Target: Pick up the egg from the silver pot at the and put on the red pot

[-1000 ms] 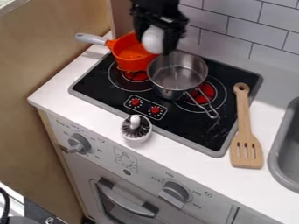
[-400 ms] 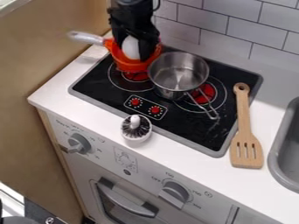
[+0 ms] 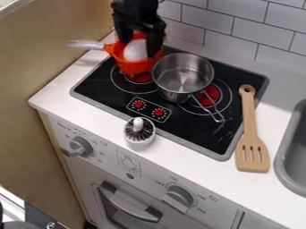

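Pincer [image 3: 140, 47]: at the upper left of the frame, the black pincer hangs over the orange-red pot [image 3: 133, 68], its two fingers spread, one on either side of the egg, with the pot's color visible in the gap above it.
Egg [image 3: 136, 50]: the white egg sits in the mouth of the orange-red pot, between the spread fingers; whether either one touches it cannot be told.
Orange-red pot: the vessel stands on the upper left burner of the black stovetop [image 3: 197, 134], its pale handle, blurred, pointing to the left edge.
Silver pot [image 3: 181, 77]: just beside it, toward the upper center, the metal pot stands upright, its wire handle angled to the lower right.
Brush [image 3: 138, 125]: near the frame's center, a dark-bristled brush with a white knob rests in a white holder [image 3: 138, 142] on the white surface [image 3: 60, 89].
Spatula [image 3: 252, 154]: right of center, a slotted wooden spatula lies with its holed end toward the tiled wall [image 3: 239, 31].
Sink [image 3: 295, 156]: a gray basin is cut off by the right edge.
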### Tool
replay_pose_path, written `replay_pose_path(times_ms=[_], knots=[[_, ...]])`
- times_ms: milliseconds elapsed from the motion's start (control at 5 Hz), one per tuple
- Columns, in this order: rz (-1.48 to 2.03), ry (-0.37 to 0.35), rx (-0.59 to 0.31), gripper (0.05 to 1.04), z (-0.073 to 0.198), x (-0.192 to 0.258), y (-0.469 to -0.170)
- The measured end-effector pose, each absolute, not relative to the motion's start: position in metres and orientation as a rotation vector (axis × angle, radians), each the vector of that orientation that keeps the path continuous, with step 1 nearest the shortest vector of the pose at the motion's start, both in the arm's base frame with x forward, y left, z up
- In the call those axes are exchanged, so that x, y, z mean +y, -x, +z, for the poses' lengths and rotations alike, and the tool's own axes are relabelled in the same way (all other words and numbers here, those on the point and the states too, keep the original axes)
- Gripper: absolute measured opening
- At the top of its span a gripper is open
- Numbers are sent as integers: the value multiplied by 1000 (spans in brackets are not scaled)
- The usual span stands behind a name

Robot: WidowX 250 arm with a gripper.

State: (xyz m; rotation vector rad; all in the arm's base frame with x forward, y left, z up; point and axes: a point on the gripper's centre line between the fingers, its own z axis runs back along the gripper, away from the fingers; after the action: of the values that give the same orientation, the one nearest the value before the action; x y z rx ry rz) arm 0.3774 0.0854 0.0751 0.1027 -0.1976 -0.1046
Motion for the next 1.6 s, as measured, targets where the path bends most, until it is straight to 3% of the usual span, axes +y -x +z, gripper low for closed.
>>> replay_pose_path(times_ms=[400, 800, 1600], knots=[[-84, -103, -125, 1001, 103, 70, -380], [-84, -73, -27, 1001, 104, 65, -365], [-115, -35, -62, 1001, 126, 65, -327]])
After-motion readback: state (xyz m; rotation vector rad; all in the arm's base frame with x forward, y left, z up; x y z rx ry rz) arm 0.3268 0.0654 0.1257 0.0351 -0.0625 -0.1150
